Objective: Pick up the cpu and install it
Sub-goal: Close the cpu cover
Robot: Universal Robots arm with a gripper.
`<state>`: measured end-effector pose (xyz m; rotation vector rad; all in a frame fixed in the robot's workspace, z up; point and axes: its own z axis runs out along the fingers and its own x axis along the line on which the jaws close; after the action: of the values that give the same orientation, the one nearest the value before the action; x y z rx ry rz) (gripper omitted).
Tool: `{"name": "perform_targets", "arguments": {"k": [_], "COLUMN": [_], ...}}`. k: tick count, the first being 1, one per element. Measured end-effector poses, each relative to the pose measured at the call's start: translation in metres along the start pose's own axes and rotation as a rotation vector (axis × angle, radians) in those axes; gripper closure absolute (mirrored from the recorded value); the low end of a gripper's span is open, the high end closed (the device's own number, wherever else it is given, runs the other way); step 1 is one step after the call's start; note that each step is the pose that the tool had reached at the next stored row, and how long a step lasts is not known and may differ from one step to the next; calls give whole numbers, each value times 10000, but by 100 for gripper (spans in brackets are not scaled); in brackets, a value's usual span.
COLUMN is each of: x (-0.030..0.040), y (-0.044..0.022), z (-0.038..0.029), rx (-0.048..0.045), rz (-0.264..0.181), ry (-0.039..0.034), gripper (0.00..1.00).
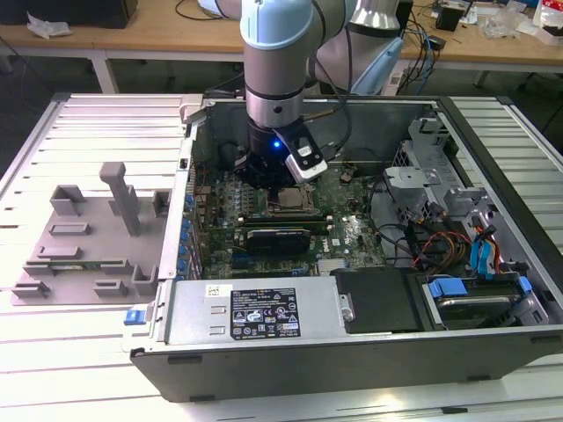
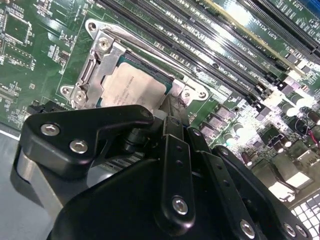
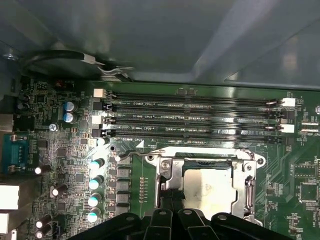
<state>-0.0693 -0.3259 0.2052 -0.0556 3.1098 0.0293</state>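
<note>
The cpu [image 2: 132, 87] is a flat square chip with a pale metal top. It lies level inside the metal socket frame [image 2: 97, 55] on the green motherboard. In the first wrist view the cpu [image 3: 210, 187] sits in the frame [image 3: 167, 170], below the memory slots. My gripper [image 2: 172, 107] reaches down inside the open computer case [image 1: 493, 343], with its tip at one edge of the chip. In the exterior view the gripper [image 1: 273, 176] hangs straight over the cpu [image 1: 288, 200]. The black gripper body hides part of the chip in both wrist views.
Long memory slots [image 3: 195, 117] run beside the socket, and a row of upright capacitors [image 3: 95, 182] stands on its other side. A drive cage and cables [image 1: 440, 237] fill the case's side at the exterior view's right. A grey plastic tray [image 1: 88, 237] with upright blocks lies outside the case.
</note>
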Motion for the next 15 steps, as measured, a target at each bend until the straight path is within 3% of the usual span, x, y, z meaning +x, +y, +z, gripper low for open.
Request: {"name": "perform_targets", "arguments": {"k": [15], "x": [4], "y": [-8], "z": [16], "rx": [0], "rz": [0], "ry": [-1], "gripper": [89]}}
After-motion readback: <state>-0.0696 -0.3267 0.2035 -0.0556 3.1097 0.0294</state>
